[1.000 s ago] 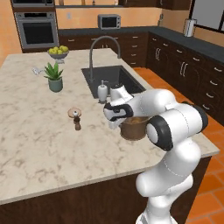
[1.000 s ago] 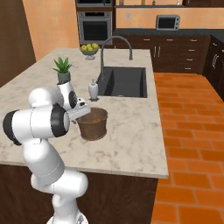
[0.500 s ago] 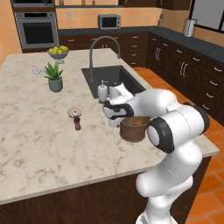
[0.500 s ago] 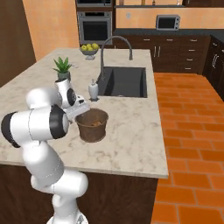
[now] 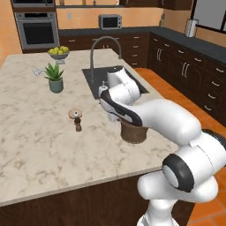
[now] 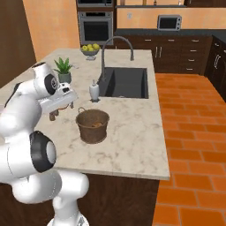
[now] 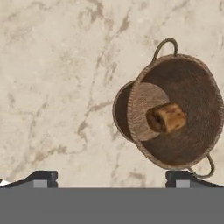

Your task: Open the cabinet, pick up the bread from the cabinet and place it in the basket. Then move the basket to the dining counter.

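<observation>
Gripper spread wide, empty, its tips cut off, above basket holding bread

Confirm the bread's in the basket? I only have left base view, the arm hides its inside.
Observer: Yes. In the hand view the bread lies on the floor of the basket.
Operator: End effector holding anything?
Observer: No. Its fingertips stand wide apart above bare dining counter, clear of the basket.
Operator: Basket near the edge?
Observer: Right base view shows it upright beside the sink, counter all around it.
</observation>
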